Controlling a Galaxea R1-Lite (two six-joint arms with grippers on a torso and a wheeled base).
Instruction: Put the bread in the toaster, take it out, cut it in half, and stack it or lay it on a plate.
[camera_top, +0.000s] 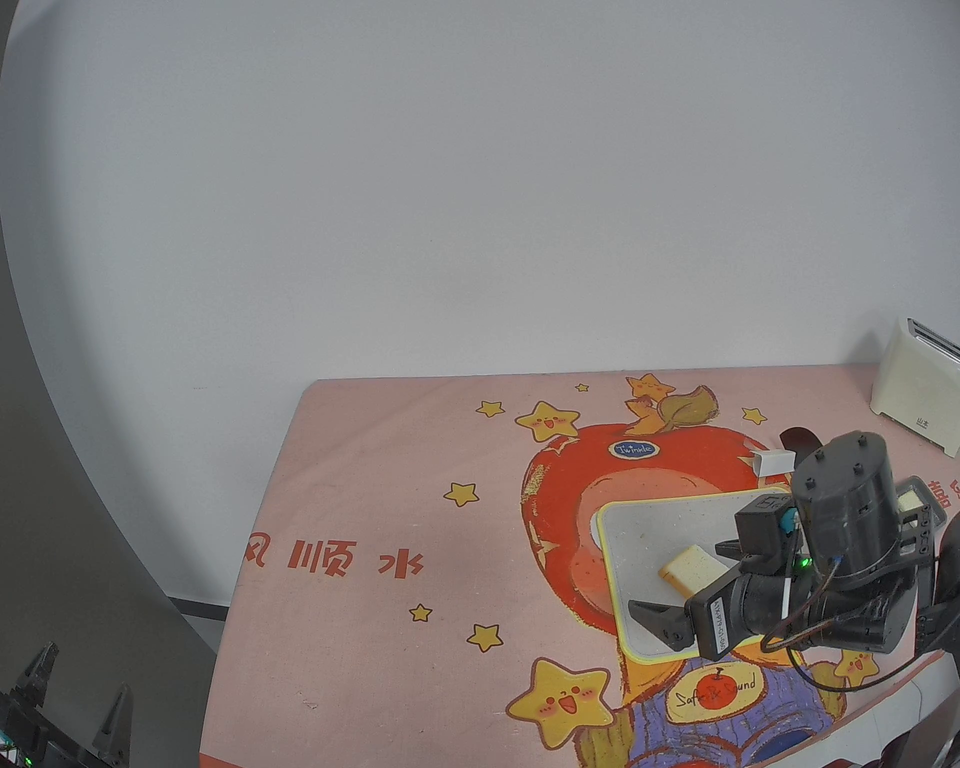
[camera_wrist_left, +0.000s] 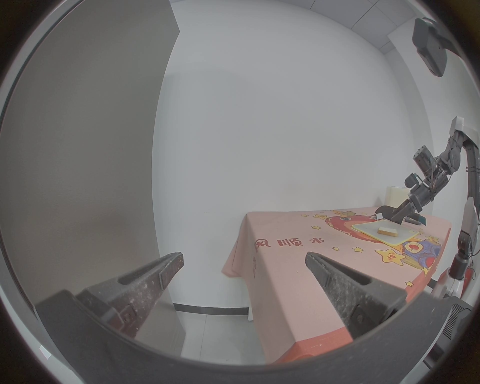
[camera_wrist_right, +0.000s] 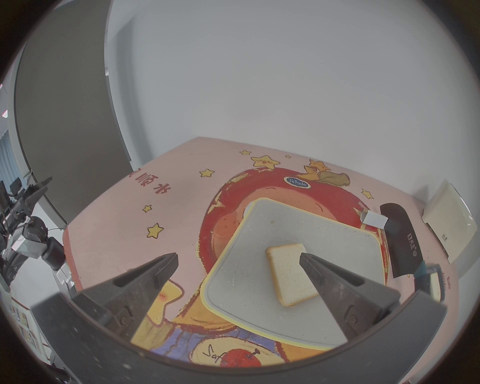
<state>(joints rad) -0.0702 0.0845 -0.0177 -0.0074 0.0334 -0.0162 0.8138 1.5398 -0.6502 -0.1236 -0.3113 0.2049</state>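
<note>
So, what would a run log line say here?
bread: uncut, on board | right gripper: open, over board | left gripper: open, off table | knife: beside board

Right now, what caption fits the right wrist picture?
Open right hand above the cutting board, a bread slice on it, knife beside the board.

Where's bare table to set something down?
The table's left half, from its left edge to the board, is bare. The board's far left part beyond the bread is free too. Crowded right: knife beside the board, toaster at the far corner, right gripper open over the board.
</note>
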